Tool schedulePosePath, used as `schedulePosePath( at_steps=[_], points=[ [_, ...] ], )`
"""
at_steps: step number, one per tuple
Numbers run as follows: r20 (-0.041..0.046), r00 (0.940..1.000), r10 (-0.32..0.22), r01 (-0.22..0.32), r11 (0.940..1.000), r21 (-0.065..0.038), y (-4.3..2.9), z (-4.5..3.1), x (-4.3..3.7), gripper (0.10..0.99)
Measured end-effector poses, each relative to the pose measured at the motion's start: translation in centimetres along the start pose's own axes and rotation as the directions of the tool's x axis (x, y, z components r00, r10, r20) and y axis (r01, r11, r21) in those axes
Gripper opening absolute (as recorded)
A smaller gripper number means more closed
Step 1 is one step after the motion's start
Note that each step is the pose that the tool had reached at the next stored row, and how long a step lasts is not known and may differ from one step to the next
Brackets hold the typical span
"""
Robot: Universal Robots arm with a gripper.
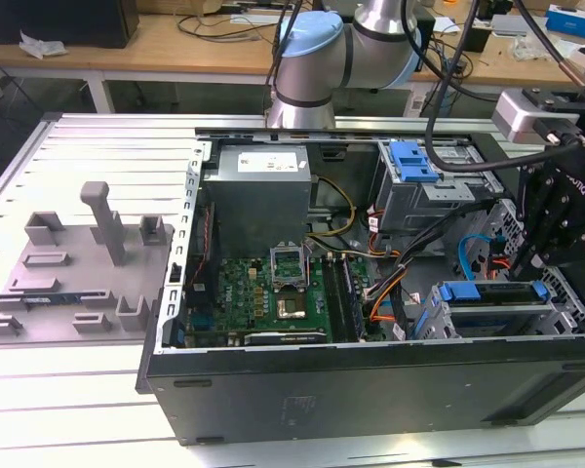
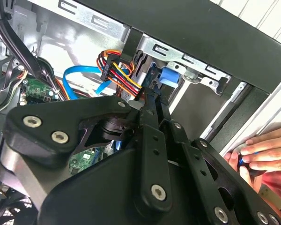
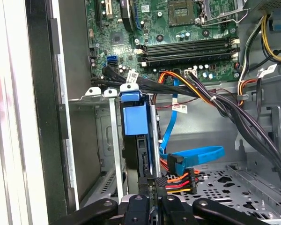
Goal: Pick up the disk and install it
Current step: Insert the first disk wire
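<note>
1. Exterior view: an open computer case (image 1: 370,390) lies on its side on a slatted desk (image 1: 78,409). The black end effector (image 1: 556,219) hangs over the drive cage at the exterior view's right. The disk (image 1: 492,292), blue carrier frame uppermost, sits on edge in that cage, its long axis running across the view from left to right. A grey power supply (image 1: 261,190) and green motherboard (image 1: 283,288) fill the case's middle.

2. Second wrist view: the end effector's (image 2: 154,101) black fingers (image 2: 152,110) reach down to the disk's (image 2: 171,77) blue frame in the metal bay. Whether they grip it cannot be told. A person's hands hold a small dark object beyond the case's outer edge. A bundle of coloured wires (image 2: 119,70) runs beside the bay.

3. First wrist view: the disk (image 3: 133,119) stands on edge between the cage's metal rails, its long axis pointing away from the end effector (image 3: 152,187) toward the motherboard (image 3: 168,28). A blue ribbon cable (image 3: 196,154) loops nearby.
</note>
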State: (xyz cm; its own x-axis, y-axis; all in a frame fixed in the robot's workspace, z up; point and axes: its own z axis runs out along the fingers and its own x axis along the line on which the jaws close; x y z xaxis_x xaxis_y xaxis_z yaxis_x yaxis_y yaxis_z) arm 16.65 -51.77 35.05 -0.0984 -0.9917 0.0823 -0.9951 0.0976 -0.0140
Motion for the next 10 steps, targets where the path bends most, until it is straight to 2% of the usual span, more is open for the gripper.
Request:
schedulePosePath(
  at_steps=[10],
  points=[
    [-0.0001, 1.0, 0.0, 0.0, 1.0, 0.0, 0.17, 0.0, 0.02, 0.169]
  ],
)
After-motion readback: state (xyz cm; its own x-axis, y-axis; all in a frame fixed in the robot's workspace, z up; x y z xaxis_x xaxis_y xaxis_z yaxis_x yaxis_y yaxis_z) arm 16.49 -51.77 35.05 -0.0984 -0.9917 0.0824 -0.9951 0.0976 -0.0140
